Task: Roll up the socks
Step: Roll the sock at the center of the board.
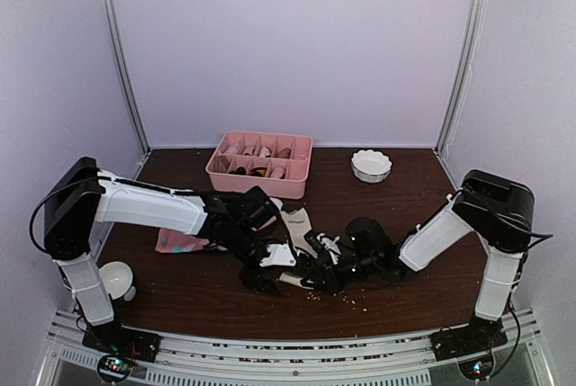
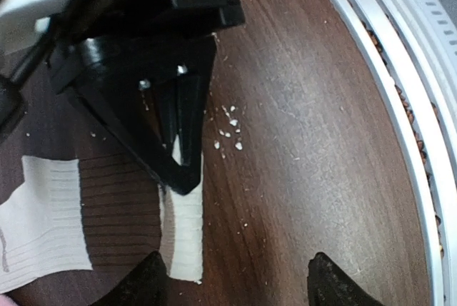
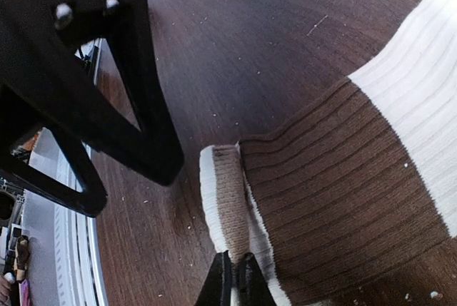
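Right hand [image 3: 232,282] sits closest to its own lens, its 2 fingers pressed together on the rim of the cream sock [image 3: 335,199], just where the dark brown end is turned over on itself. That sock lies flat on the table [image 2: 307,142] in the middle, between the 2 arms, with its ribbed white body running away from the pinch. Left hand [image 2: 239,286] hangs low just beside it, fingers spread wide and nothing between them. Its tips stand over bare wood next to the sock's narrow white edge, apparently clear of the fabric. Pink sock [image 1: 180,242] lies in a loose heap to the left, partly hidden by the left arm in the top view and well apart from the cream one. Neither hand is on it.

Both socks look light, limp and stretchy, so I judge they will sag and drag rather than slide as 1 piece, and a started roll will likely spring open once released. The doubled brown hem seems the best hold, since it is thicker there and 2 layers can be caught at once. The free hand would do well to pin the white body flat while the end is turned
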